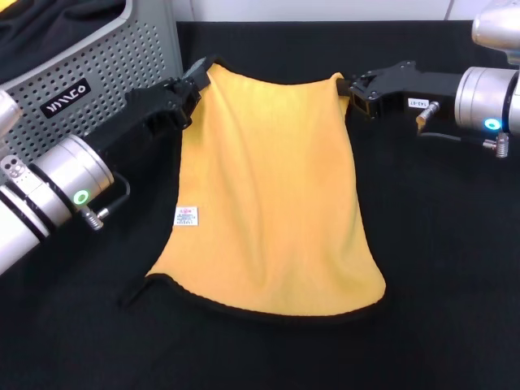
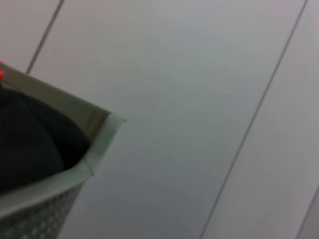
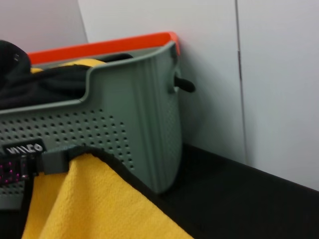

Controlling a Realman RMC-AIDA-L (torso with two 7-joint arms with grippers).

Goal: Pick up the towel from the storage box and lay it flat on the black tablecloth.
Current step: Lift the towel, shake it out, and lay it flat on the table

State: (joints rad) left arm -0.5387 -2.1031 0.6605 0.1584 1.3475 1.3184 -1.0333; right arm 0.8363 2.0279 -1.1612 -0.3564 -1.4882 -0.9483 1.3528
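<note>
Two robot grippers hold a yellow-orange towel (image 1: 268,195) by its far corners over the black tablecloth (image 1: 439,268). The left gripper (image 1: 197,77) has its jaws pinching the towel's far-left corner, and the right gripper (image 1: 351,89) has its jaws pinching the far-right corner, so the black-trimmed edge runs stretched between the two sets of jaws. From there the towel spreads toward the robot, widening as it goes, with its near hem resting on the tablecloth in a curved, slightly rippled line. A small white label (image 1: 187,216) sits close to the towel's left edge, well short of the left jaws, and a thin black loop (image 1: 135,291) trails off the near-left corner onto the cloth.

The storage box (image 1: 106,61), grey and perforated with a black logo plate (image 1: 65,97), stands just beyond and outboard of the left jaws, apart from the towel. In the right wrist view the towel (image 3: 94,204) hangs in front of the box (image 3: 144,124), which holds dark cloth (image 3: 45,84). The left wrist view shows a corner of the box rim (image 2: 99,144) against a pale wall (image 2: 199,99).
</note>
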